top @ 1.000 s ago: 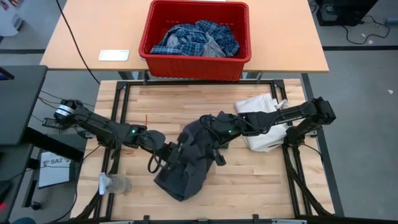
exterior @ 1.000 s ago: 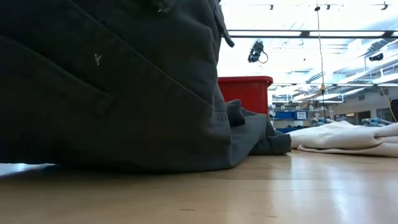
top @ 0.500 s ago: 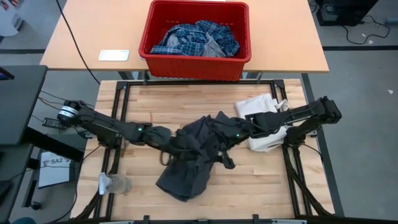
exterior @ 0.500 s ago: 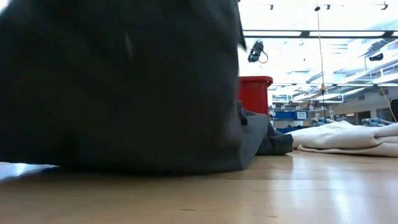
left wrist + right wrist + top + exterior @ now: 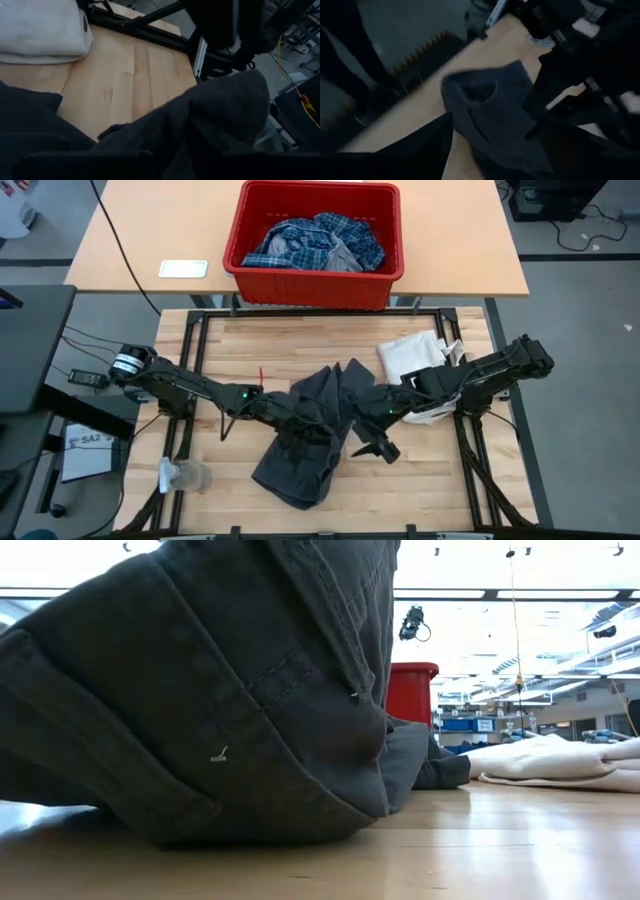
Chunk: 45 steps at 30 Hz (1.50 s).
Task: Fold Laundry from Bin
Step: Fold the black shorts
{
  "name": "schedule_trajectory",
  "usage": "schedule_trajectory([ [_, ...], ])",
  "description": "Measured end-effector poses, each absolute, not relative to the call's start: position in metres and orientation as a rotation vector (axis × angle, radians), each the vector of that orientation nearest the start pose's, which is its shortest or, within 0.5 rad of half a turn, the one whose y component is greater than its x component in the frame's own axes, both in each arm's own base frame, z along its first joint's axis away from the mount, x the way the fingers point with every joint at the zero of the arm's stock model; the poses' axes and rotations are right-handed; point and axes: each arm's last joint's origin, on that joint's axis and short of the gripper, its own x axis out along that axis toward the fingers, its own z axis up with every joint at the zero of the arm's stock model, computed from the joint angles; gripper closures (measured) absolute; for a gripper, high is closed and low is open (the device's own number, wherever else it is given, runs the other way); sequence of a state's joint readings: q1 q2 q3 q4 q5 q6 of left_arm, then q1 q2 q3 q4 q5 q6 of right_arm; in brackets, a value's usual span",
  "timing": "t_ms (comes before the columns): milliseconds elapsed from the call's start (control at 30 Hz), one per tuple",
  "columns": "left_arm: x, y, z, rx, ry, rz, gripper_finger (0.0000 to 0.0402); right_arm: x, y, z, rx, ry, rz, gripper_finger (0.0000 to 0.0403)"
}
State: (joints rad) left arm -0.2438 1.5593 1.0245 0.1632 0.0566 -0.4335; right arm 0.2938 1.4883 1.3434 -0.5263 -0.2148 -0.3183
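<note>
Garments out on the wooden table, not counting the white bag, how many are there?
1: the dark grey garment lies mid-table between the two arms. The plaid shirt is in the bin; more may hide beneath.

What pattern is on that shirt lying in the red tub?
Blue-and-white plaid; the shirt shows best in the high view, inside the red tub.

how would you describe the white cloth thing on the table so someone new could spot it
Start from the red bin on the far table, then drop to the wooden table in front of it. The white fabric bag lies crumpled near the right edge, partly under the right arm. It is the only pale cloth there; the dark grey garment beside it is bigger and nearer the middle.
</note>
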Motion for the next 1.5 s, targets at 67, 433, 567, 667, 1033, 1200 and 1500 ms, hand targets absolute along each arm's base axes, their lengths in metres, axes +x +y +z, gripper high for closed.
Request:
schedule_trajectory([
  [67, 0.338, -0.084, 0.259, -0.392, 0.428, -0.206, 0.0320, 0.307, 0.102, 0.329, -0.447, 0.599, 0.584, 0.0108],
  [433, 0.343, -0.070, 0.257, -0.401, 0.419, -0.164, 0.0320, 0.323, 0.104, 0.312, -0.659, 0.546, 0.679, 0.0125],
  [567, 0.343, -0.068, 0.257, -0.415, 0.425, -0.154, 0.0320, 0.330, 0.106, 0.303, -0.661, 0.568, 0.682, 0.0154],
  [667, 0.343, -0.069, 0.256, -0.439, 0.432, -0.152, 0.0320, 0.331, 0.106, 0.302, -0.661, 0.568, 0.680, 0.0196],
  [1033, 0.327, -0.057, 0.268, -0.561, 0.524, -0.165, 0.0320, 0.331, 0.099, 0.303, -0.499, 0.660, 0.513, 0.0381],
  [1200, 0.299, -0.045, 0.290, -0.701, 0.574, -0.082, 0.0320, 0.325, 0.090, 0.319, -0.319, 0.746, 0.325, 0.0388],
  [1500, 0.245, -0.076, 0.299, -0.551, 0.753, -0.015, 0.0350, 0.314, 0.076, 0.336, 0.017, 0.846, 0.070, 0.0388],
])
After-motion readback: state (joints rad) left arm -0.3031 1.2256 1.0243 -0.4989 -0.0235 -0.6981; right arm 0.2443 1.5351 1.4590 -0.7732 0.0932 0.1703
